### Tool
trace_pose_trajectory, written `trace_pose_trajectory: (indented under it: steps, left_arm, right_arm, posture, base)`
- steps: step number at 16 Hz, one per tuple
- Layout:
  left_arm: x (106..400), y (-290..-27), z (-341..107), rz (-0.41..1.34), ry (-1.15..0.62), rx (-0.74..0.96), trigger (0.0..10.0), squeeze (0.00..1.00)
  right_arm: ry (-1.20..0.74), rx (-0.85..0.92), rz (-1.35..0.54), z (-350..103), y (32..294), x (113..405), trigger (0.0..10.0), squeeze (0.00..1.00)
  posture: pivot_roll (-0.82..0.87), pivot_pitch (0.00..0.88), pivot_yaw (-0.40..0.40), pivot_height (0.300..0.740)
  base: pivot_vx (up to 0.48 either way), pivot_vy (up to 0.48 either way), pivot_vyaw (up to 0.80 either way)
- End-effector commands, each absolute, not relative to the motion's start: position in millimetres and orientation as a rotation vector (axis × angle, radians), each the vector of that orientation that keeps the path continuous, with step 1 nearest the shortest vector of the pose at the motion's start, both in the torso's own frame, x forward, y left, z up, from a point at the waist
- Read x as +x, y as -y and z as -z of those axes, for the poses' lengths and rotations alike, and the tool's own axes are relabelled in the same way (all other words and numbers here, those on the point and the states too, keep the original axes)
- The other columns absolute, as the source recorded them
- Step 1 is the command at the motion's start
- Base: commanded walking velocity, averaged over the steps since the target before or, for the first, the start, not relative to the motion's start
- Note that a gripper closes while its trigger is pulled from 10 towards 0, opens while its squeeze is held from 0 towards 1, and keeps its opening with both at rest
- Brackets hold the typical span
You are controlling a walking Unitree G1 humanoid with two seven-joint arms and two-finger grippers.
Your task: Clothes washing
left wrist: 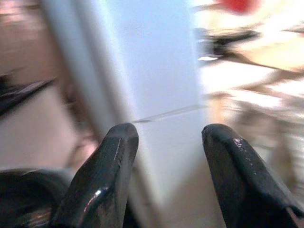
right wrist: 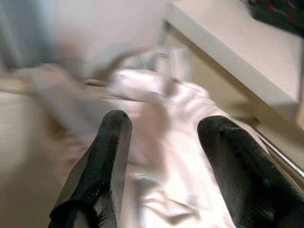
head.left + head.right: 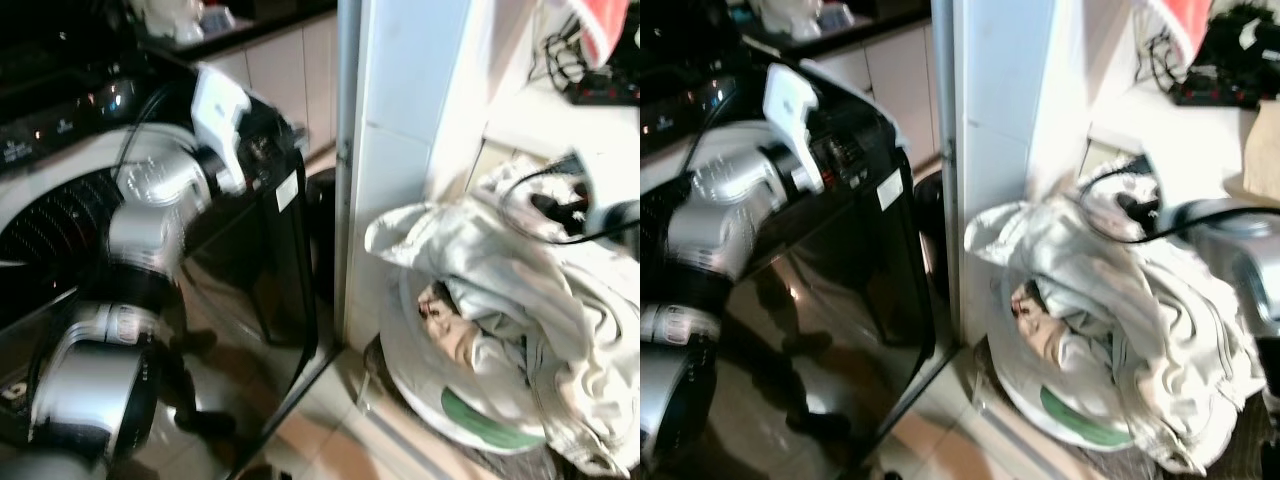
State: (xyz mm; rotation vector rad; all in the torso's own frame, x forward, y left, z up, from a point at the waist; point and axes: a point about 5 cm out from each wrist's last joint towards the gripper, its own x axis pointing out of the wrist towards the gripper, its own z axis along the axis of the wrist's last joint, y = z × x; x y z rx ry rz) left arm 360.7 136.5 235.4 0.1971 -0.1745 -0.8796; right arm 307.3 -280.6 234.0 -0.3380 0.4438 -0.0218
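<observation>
Now my left gripper (image 1: 164, 180) spread, empty, facing white wall panel (image 1: 156, 71). My right gripper (image 2: 166, 175) spread above pale clothes (image 3: 510, 300) heaped in white basket (image 3: 425, 385) right of black washing machine (image 3: 250, 290).

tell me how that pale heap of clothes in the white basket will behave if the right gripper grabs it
The pale clothes lie crumpled in deep folds and spill over the white basket, so they will probably be floppy and drape or trail when lifted. They look tangled, so one pinch may drag several pieces. The right gripper, open above them, would likely hold better on a bunched fold.
</observation>
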Motion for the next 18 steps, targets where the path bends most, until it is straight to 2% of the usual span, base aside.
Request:
trace_pose_trajectory:
  steps: [1,5,6,10,11,12,13,18]
  left_arm:
    - [335,-120,-232,1.074,0.154,0.21,10.0,0.0]
    - [301,-108,-222,1.236,0.078,0.176,10.0,0.0]
    - [294,-106,-221,1.268,0.065,0.167,10.0,0.0]
    - [283,-103,-220,1.281,0.045,0.156,10.0,0.0]
    - [282,-104,-220,1.28,0.036,0.156,10.0,0.0]
    - [280,-104,-221,1.279,0.03,0.155,10.0,0.0]
    - [278,-104,-222,1.279,0.024,0.153,10.0,0.0]
    - [272,-102,-222,1.305,-0.003,0.142,10.0,0.0]
  right_arm:
    - [-0.463,-0.285,0.065,-228,297,306,10.0,1.0]
    - [-0.574,-0.183,0.058,-201,308,300,10.0,1.0]
    - [-0.635,-0.199,0.092,-192,312,297,10.0,0.0]
    - [-0.693,-0.181,0.093,-177,314,295,10.0,0.0]
    - [-0.691,-0.171,0.098,-176,315,295,9.7,0.0]
    - [-0.682,-0.155,0.098,-177,315,296,3.1,0.0]
    - [-0.676,-0.156,0.092,-178,316,297,0.0,0.0]
    - [-0.648,-0.176,0.039,-180,311,298,0.0,0.0]
  posture:
    - [-0.12,0.0,0.084,0.74]
    - [-0.12,0.0,0.087,0.74]
    - [-0.12,0.0,0.087,0.74]
    - [-0.12,0.0,0.086,0.74]
    - [-0.12,0.0,0.082,0.74]
    - [-0.12,0.0,0.081,0.74]
    - [-0.12,0.0,0.082,0.74]
    - [-0.12,0.0,0.083,0.74]
  base:
    - [0.0,0.0,0.0]
    - [0.0,0.0,0.0]
    - [0.0,0.0,0.0]
    - [0.0,0.0,0.0]
    - [0.0,0.0,0.0]
    - [0.0,0.0,0.0]
    - [0.0,0.0,0.0]
    - [0.0,0.0,0.0]
